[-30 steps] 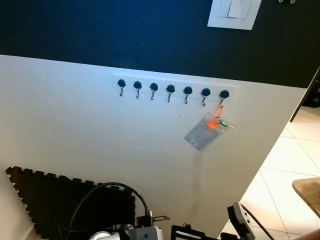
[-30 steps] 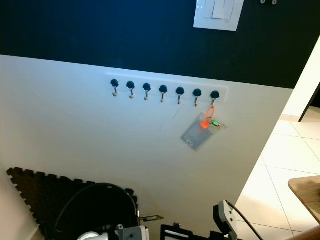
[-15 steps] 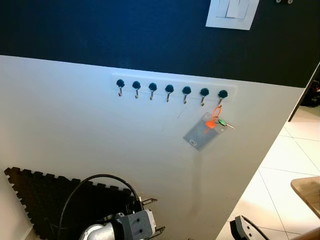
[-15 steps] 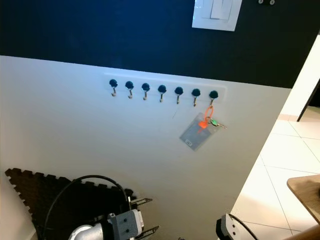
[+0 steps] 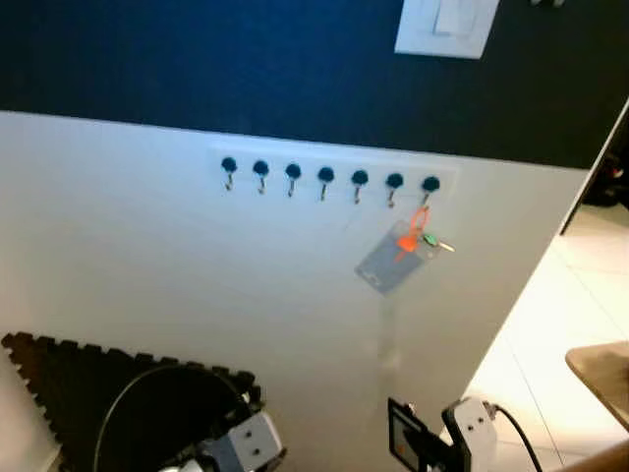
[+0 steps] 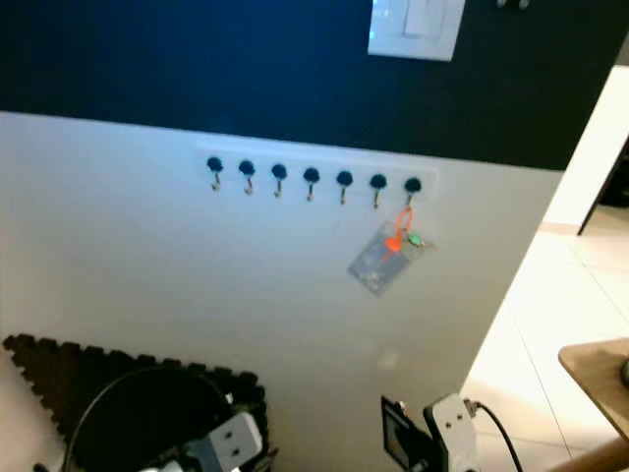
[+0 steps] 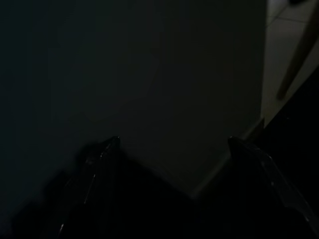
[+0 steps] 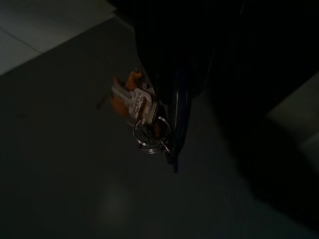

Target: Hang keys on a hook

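A white rail of several dark-knobbed hooks (image 5: pixel 324 176) is fixed on the white wall. From its rightmost hook (image 5: pixel 429 185) hang an orange loop, a clear card holder (image 5: pixel 391 262) and a green key. In the right wrist view my right gripper (image 8: pixel 169 124) is shut on a bunch of keys (image 8: pixel 138 105) with a steel ring (image 8: pixel 149 135) and an orange tag. That arm's wrist (image 5: pixel 464 429) sits low, below and right of the rail. In the left wrist view my left gripper (image 7: pixel 173 144) is open, nothing between its fingers; its arm (image 5: pixel 246 442) is low on the left.
A black foam mat (image 5: pixel 59 369) lies against the wall's foot at the lower left. A white light switch (image 5: pixel 442 25) sits on the dark upper wall. Pale floor tiles (image 5: pixel 580 295) and a wooden table corner (image 5: pixel 604 374) are on the right.
My left arm has sunk lower at the bottom edge. My right wrist has come down and leftward at the lower right. The camera has shifted a little.
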You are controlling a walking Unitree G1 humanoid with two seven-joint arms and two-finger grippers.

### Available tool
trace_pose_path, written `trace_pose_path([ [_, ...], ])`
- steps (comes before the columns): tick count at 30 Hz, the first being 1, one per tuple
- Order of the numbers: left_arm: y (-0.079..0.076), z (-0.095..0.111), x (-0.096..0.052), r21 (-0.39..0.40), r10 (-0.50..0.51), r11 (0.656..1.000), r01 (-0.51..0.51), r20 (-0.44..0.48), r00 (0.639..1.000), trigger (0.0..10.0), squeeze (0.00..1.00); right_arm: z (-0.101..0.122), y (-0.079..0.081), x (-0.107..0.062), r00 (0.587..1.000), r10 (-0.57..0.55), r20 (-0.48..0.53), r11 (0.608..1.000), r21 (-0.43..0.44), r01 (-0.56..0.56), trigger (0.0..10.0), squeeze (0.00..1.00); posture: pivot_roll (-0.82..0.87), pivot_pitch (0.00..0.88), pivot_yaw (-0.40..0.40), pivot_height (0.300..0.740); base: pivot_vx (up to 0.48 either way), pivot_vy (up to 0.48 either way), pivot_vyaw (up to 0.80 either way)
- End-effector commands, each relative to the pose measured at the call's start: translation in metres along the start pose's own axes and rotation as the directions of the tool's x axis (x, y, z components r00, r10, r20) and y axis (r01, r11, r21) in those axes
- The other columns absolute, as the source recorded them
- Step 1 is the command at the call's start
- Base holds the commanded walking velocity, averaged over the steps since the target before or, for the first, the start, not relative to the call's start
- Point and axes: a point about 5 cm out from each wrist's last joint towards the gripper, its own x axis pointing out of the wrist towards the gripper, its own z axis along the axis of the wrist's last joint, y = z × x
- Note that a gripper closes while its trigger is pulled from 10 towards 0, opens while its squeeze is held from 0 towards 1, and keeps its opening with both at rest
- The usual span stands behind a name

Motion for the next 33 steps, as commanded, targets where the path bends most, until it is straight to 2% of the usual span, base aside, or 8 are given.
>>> trace_pose_path([
  [1,-0.008,-0.008,-0.001,-0.075,0.053,0.996,-0.056,-0.041,0.998,10.0,0.00,-0.007,0.006,0.002,0.999,-0.036,-0.006,0.999,-0.023,0.036,10.0,0.00,0.05,0.071,-0.057,0.740,0.000,0.000,0.00],
  [11,-0.024,-0.026,-0.011,-0.164,0.114,0.977,-0.134,-0.131,0.985,10.0,0.00,-0.013,0.023,0.012,0.997,-0.080,0.017,0.992,-0.095,0.082,10.0,0.00,0.05,0.072,-0.057,0.740,0.000,0.000,0.00],
  [12,-0.024,-0.026,-0.012,-0.167,0.115,0.976,-0.137,-0.133,0.984,10.0,0.00,-0.012,0.023,0.012,0.996,-0.089,0.029,0.993,-0.081,0.091,2.7,0.00,0.05,0.071,-0.057,0.740,0.000,0.000,0.00],
  [14,-0.025,-0.027,-0.013,-0.173,0.122,0.974,-0.145,-0.133,0.983,10.0,0.00,-0.009,0.025,0.014,0.994,-0.101,0.048,0.991,-0.079,0.105,3.0,0.00,0.05,0.069,-0.056,0.740,0.000,0.000,0.00],
  [15,-0.025,-0.027,-0.013,-0.176,0.130,0.973,-0.152,-0.132,0.983,10.0,0.00,-0.009,0.026,0.015,0.993,-0.106,0.053,0.989,-0.095,0.111,10.0,0.00,0.05,0.069,-0.056,0.740,0.000,0.000,0.00],
  [22,-0.025,-0.027,-0.014,-0.178,0.152,0.968,-0.174,-0.132,0.979,10.0,0.00,-0.001,0.033,0.020,0.991,-0.070,0.111,0.984,-0.153,0.087,10.0,0.00,0.06,0.063,-0.052,0.740,0.000,0.000,0.00],
  [24,-0.026,-0.028,-0.015,-0.181,0.159,0.966,-0.182,-0.134,0.978,10.0,0.00,0.015,0.041,0.024,0.978,-0.024,0.208,0.984,-0.169,0.060,10.0,0.00,0.05,0.059,-0.050,0.740,0.000,0.000,0.00],
  [33,-0.026,-0.024,-0.015,-0.180,0.195,0.961,-0.212,-0.106,0.975,10.0,0.00,0.060,0.066,0.037,0.914,0.132,0.384,0.966,-0.258,-0.031,10.0,0.00,0.05,0.052,-0.055,0.740,0.000,0.000,0.00],
])
